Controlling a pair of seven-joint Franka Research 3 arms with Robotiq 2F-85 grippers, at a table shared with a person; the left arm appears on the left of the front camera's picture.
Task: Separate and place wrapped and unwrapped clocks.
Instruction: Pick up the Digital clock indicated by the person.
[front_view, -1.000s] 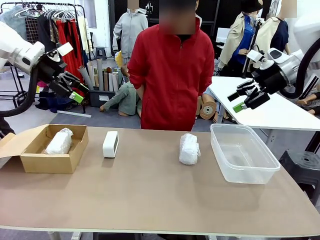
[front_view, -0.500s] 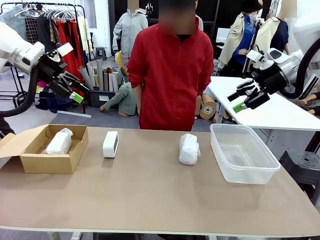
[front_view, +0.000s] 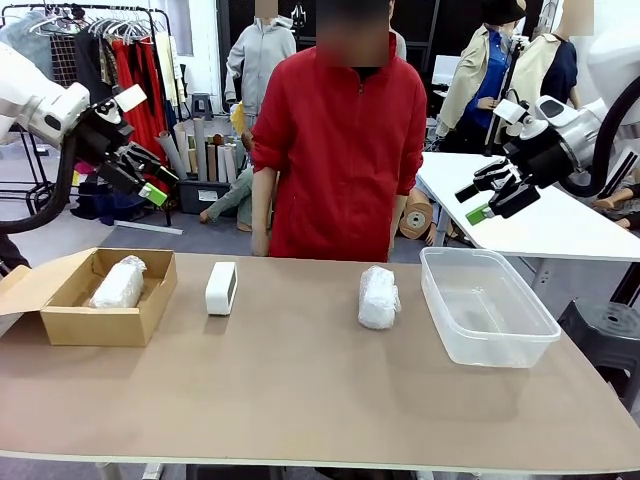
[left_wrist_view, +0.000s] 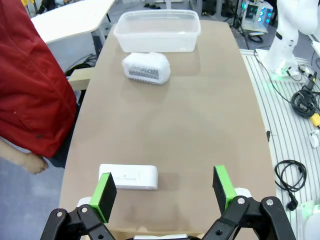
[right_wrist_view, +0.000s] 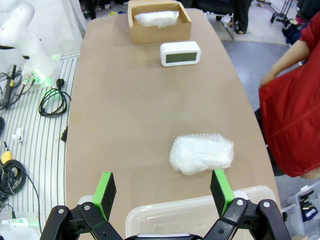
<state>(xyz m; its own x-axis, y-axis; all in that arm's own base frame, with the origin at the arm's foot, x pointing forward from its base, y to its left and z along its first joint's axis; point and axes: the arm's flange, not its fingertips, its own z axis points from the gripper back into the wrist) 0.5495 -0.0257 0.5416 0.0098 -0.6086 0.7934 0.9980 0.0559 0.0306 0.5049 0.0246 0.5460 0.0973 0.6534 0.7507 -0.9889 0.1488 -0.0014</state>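
Well, my left gripper (front_view: 160, 185) and right gripper (front_view: 470, 203) both hang released, high off the table (front_view: 300, 400). One bundle (front_view: 118, 283) lies in the cardboard box (front_view: 95, 327), the bare clock (front_view: 221, 288) stands just beside it, and the second bundle (front_view: 378, 297) sits near the tub (front_view: 500, 350). Bundles look soft and light: I'd pinch their narrow middle. Clock looks hard, slick. Wrapping hides what's inside

The scene is lit brightly and evenly from overhead. Only soft, short shadows are cast on the desk (front_view: 300, 400) beside the bare clock (front_view: 221, 288) and the wrapped bundle (front_view: 378, 297). Faint highlights are seen on the clear tub (front_view: 505, 355). In the wrist views, straight lines are bent toward the edges by wide-angle distortion. All frames are rendered sharp, without motion blur.
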